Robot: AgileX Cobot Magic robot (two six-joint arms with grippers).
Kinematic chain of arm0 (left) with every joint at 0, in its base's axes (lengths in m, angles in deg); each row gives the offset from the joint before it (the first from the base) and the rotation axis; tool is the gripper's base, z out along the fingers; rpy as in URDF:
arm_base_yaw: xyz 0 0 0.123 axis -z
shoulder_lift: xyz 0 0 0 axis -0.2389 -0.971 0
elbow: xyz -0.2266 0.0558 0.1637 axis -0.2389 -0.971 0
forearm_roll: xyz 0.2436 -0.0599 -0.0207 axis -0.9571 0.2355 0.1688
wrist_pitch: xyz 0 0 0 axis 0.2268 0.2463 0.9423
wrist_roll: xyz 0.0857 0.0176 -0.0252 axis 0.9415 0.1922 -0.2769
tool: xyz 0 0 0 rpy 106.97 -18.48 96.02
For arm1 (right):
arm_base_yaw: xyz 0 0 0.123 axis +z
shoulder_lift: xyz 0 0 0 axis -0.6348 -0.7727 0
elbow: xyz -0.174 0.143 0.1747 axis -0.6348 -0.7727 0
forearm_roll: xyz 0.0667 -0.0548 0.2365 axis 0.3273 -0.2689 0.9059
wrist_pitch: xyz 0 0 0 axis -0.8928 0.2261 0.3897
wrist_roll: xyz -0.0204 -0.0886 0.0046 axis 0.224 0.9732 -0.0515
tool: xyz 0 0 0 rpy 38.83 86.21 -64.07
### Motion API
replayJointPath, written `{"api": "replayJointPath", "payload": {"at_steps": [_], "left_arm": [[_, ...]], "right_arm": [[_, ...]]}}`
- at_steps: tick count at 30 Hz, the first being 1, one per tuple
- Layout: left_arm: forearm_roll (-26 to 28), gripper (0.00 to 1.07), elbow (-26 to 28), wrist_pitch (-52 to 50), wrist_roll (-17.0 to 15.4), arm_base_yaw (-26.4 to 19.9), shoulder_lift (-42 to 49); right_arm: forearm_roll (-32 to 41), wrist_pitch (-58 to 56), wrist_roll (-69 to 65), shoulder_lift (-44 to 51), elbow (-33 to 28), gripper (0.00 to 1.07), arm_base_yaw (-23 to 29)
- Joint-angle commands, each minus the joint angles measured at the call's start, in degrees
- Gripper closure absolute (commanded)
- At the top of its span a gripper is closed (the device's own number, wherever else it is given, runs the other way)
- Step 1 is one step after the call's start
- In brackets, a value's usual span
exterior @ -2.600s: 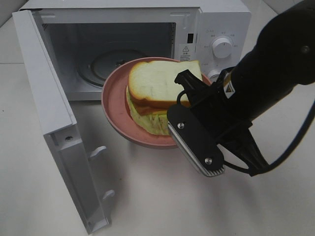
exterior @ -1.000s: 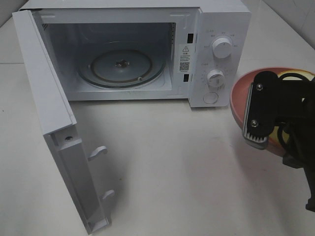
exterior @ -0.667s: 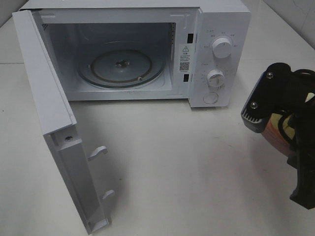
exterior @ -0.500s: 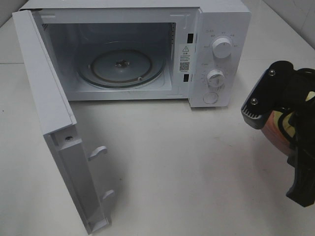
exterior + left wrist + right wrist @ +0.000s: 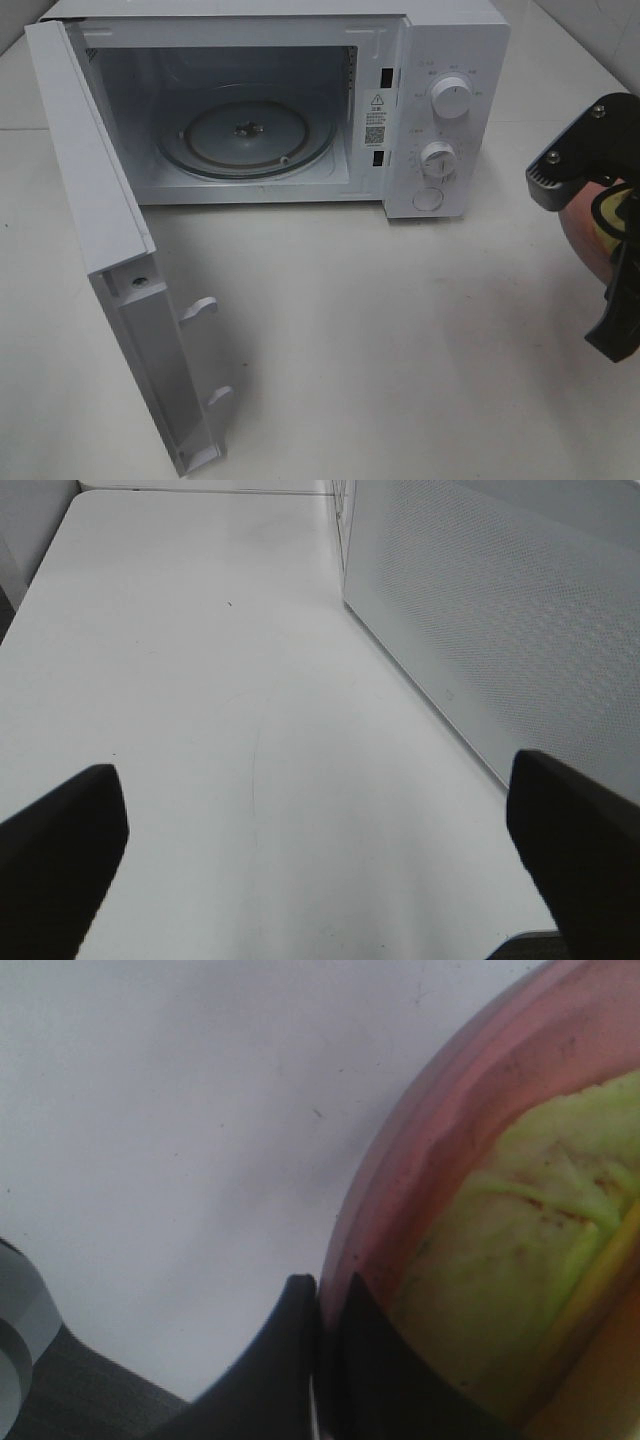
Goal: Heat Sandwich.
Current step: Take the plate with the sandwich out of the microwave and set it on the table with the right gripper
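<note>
Exterior high view: the white microwave oven (image 5: 270, 100) stands on the white worktop (image 5: 380, 350) with its hinged door (image 5: 110, 250) swung wide and the glass turntable (image 5: 248, 135) bare. The right gripper (image 5: 575, 185) sits at the right edge, well apart from the cavity, carrying the round pink plate (image 5: 583, 225).

Left wrist view: the left gripper (image 5: 320, 830) has its jaws wide apart over bare worktop, holding nothing.

Right wrist view: the right jaws are pressed together on the plate rim. The sandwich (image 5: 510, 1260) lies on the plate; its pale green filling shows, with yellow and orange-brown layers, apparently tilted.

Risk: a rim-only pinch may let the plate tip, sliding the sandwich off, or strike the door frame on entry.
</note>
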Motion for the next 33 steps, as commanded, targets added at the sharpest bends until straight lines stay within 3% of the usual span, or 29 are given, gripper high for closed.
{"api": "replayJointPath", "payload": {"at_steps": [1, 16, 33], "left_arm": [[0.1, 0.09, -0.3, -0.7, 0.0, -0.1, 1.3], [0.1, 0.09, -0.3, -0.7, 0.0, -0.1, 1.3], [0.1, 0.09, -0.3, -0.7, 0.0, -0.1, 1.3]], "right_arm": [[-1.5, 2.3, -0.3, 0.3, -0.1, 1.07, -3.0], [-3.8, 9.1, -5.7, -9.9, 0.1, 1.07, -14.2], [-9.4, 14.3, -15.2, -22.9, 0.1, 1.07, -15.5]]}}
